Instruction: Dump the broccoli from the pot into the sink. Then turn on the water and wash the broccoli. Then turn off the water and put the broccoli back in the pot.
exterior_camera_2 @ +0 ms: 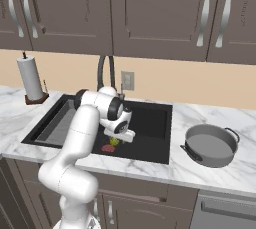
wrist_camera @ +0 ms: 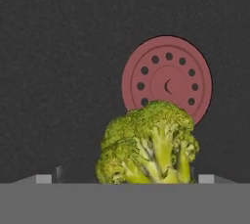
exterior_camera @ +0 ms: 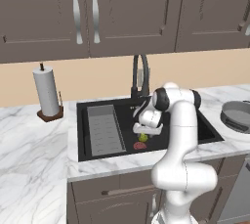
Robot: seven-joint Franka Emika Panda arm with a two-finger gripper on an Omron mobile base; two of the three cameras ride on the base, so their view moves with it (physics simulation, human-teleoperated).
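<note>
The broccoli (wrist_camera: pixel 149 145), a lumpy yellow-green floret, lies on the black floor of the sink (exterior_camera: pixel 80 135), touching the far edge of the red round drain (wrist_camera: pixel 167 81). My gripper (wrist_camera: pixel 126 176) hangs low in the basin right above the floret, open, with one fingertip on each side of it and not pressing it. From the base cameras most of the broccoli (exterior_camera: pixel 143 137) (exterior_camera_2: pixel 114 142) shows below the white hand. The grey pot (exterior_camera_2: pixel 210 145) (exterior_camera: pixel 238 115) stands empty on the counter to the right of the sink (exterior_camera_2: pixel 150 115).
The dark arched faucet (exterior_camera: pixel 140 74) (exterior_camera_2: pixel 104 75) rises behind the basin, close to my forearm. A grey ribbed tray insert (exterior_camera: pixel 104 130) fills the sink's left part. A paper towel roll (exterior_camera: pixel 47 92) stands on the counter at the left.
</note>
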